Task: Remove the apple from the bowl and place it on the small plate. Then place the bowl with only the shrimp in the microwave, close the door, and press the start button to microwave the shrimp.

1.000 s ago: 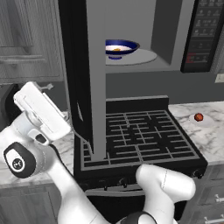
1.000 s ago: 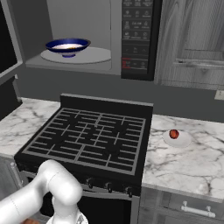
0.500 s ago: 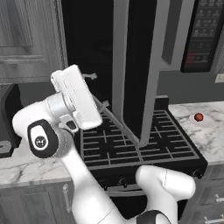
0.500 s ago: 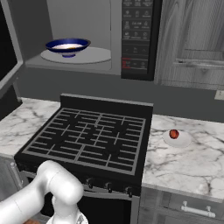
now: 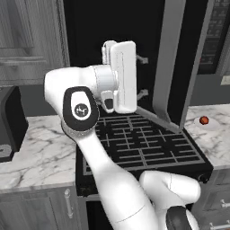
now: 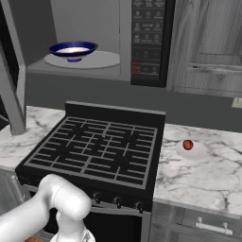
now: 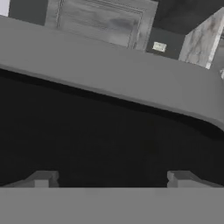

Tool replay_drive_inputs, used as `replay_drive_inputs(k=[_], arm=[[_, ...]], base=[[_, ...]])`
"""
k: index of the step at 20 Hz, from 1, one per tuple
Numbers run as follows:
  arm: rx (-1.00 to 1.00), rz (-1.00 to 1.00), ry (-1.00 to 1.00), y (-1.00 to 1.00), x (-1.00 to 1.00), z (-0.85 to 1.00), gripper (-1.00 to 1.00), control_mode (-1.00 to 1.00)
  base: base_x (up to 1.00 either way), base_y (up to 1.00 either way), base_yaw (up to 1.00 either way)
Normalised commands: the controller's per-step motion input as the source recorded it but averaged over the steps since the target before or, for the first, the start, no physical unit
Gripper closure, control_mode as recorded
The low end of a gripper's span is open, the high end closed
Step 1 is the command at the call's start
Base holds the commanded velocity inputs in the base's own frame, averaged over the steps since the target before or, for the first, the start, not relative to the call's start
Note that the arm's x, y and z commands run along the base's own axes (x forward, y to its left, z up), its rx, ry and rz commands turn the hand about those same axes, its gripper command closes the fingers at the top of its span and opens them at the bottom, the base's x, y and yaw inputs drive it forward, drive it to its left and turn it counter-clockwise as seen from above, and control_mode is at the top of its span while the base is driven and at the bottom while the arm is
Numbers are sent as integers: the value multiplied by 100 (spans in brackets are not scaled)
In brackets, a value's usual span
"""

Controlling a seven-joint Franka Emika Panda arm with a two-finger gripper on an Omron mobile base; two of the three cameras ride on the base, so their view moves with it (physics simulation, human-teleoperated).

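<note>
Door [image 5: 173, 63] swung further toward shut than a second ago, still ajar. Gripper [image 5: 140, 76] pressed against its black window, fingers spread wide, holding nothing. Bowl [image 6: 73, 49] on microwave [image 6: 94, 64] turntable; apple [image 6: 188, 144] on small plate [image 6: 191, 150] right of stove [image 6: 97, 151]. Remaining, by the look of it: finish the push, then start button.

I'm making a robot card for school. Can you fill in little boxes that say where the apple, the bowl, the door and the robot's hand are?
apple: on the small plate, on the counter right of the stove
bowl: inside the microwave, on the round turntable
door: partly open, swung out over the stove
hand: open, fingers against the door's dark window
start button: not pressed yet, door is not shut
</note>
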Motion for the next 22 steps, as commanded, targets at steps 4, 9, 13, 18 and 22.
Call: replay_drive_inputs(k=[4,9,13,18,22], arm=[[33,33,-12,-88,32,3,-100,-100],[29,36,-13,-73,51,0,-100,-100],[25,38,-13,-52,72,2,-100,-100],[20,37,-16,-28,84,0,-100,-100],[13,28,-18,-4,85,0,-100,-100]], base=[[0,0,0],[0,0,0],[0,0,0],[0,0,0],[0,0,0]])
